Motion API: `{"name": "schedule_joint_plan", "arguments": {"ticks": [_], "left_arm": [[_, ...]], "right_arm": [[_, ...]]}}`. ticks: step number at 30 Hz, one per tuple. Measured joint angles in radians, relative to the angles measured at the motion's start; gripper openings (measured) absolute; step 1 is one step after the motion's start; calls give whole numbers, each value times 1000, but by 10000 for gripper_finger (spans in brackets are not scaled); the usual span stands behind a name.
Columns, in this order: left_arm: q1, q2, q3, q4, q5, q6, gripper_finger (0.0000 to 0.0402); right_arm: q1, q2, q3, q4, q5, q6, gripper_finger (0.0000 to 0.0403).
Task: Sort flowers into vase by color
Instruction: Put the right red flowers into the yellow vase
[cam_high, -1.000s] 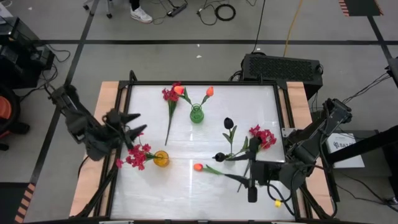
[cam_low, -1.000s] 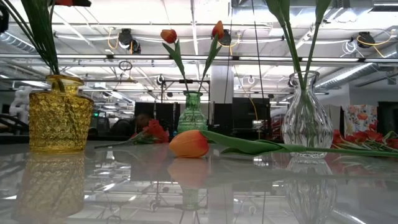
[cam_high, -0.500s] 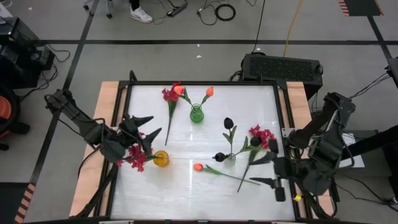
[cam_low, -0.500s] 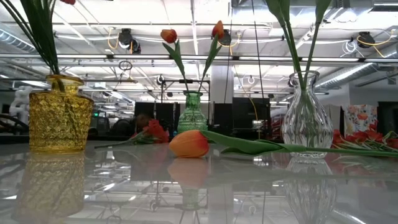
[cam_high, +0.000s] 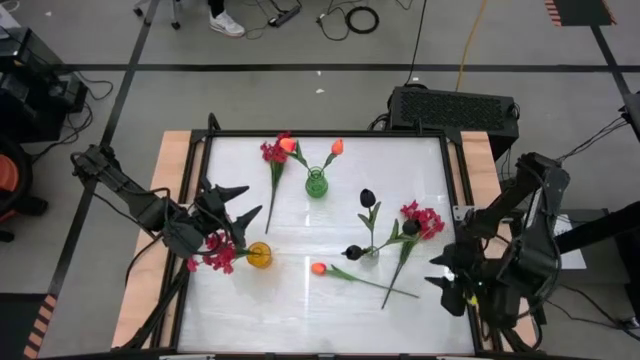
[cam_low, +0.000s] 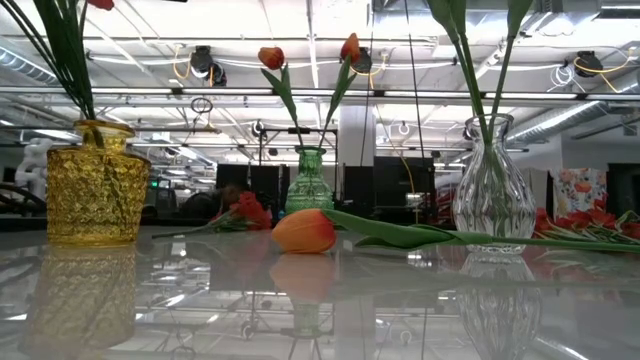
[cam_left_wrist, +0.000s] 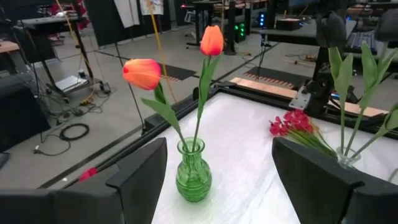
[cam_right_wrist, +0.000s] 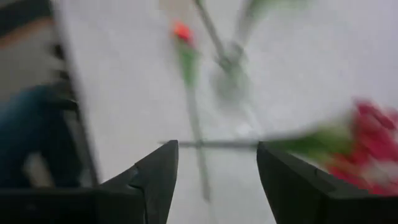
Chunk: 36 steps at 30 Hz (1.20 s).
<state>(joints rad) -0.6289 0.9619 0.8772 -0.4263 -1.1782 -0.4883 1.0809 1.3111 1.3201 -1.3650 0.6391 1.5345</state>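
High view: the right gripper (cam_high: 447, 278) is being lowered over the surface (cam_high: 300, 310), fingers parted and empty. An orange tulip (cam_high: 318, 268) and two crimson sprays (cam_high: 420, 218) are left lying unsorted. The left gripper (cam_high: 232, 202), wide open, is hovering near the yellow vase (cam_high: 259, 255).

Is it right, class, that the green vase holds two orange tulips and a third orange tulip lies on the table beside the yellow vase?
Not quite. The third orange tulip lies beside the clear vase, as the high view shows. The green vase does hold two.

Grey floor (cam_high: 300, 40), loose cables (cam_high: 362, 18), bright ceiling lights (cam_low: 300, 40).
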Motion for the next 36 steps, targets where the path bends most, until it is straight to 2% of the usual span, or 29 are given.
{"name": "schedule_joint_plan", "arguments": {"ticks": [3,5,8,10,13,17,20,23,27,36], "left_arm": [[-1,0,0,0,0,5,294],[-1,0,0,0,0,5,294],[-1,0,1,0,0,5,294],[-1,0,1,-1,11,0,294],[-1,0,1,0,37,-3,294],[-1,0,1,0,50,-3,294],[-1,0,1,0,50,-3,294],[-1,0,1,0,50,-3,294],[-1,4,1,-1,61,-2,294],[-1,30,1,-2,71,-1,294]], "right_arm": [[-11,50,-15,-133,-76,188,210],[-34,70,-55,-169,-145,256,210],[-60,73,-157,-100,-242,271,210],[-68,65,-247,6,-254,300,210],[-80,59,-379,189,-231,390,210],[-91,59,-554,408,-185,593,210],[-96,60,-650,518,-129,707,210],[-98,60,-676,528,-71,790,210],[-127,60,-675,514,-14,818,210],[-256,108,-674,512,-28,771,210]]}}
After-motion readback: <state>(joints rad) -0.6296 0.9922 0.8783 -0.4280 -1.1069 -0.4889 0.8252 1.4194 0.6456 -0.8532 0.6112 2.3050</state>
